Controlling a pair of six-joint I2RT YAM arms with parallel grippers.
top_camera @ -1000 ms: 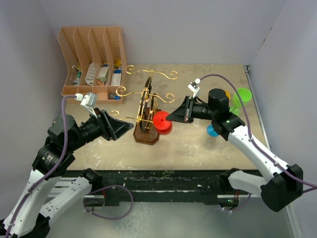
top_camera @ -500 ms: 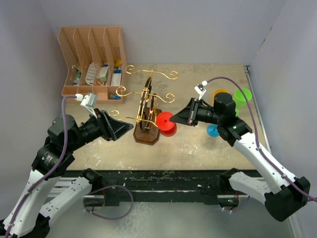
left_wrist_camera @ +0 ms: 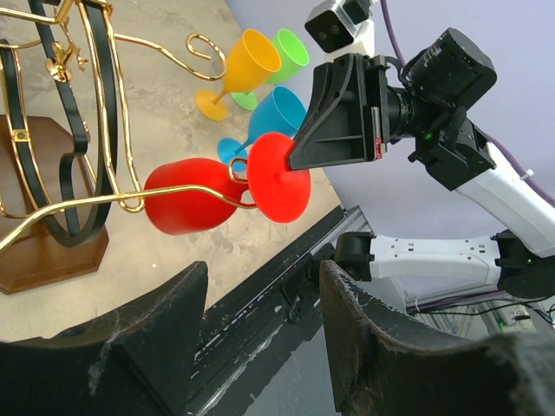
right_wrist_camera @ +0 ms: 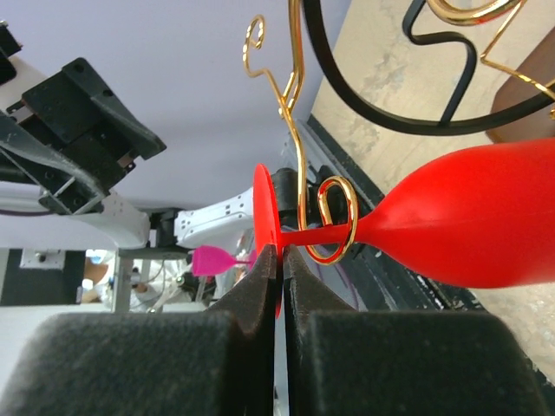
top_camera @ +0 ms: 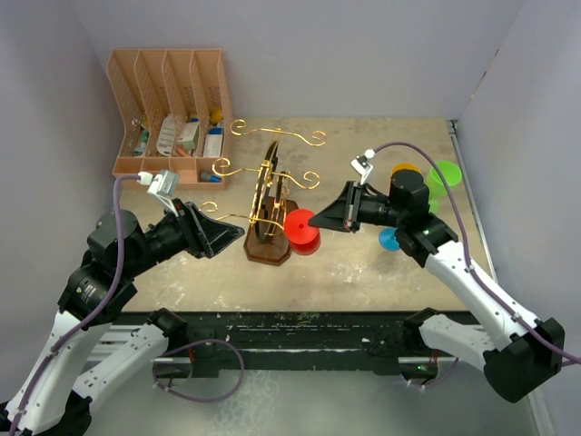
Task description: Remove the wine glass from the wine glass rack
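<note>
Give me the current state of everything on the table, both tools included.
wine glass rack, upright on its base.
red wine glass, upside down, stem in the rack's gold curl.
right tool, shut on the glass's foot.
left tool, open, empty.
orange wine glass, upright.
green wine glass, upright.
blue wine glass, upright.
peach file organiser, partly filled.

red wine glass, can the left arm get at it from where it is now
Probably not directly: the wine glass rack stands between the open left pincer and the red wine glass, and the right pincer grips its foot.
</note>
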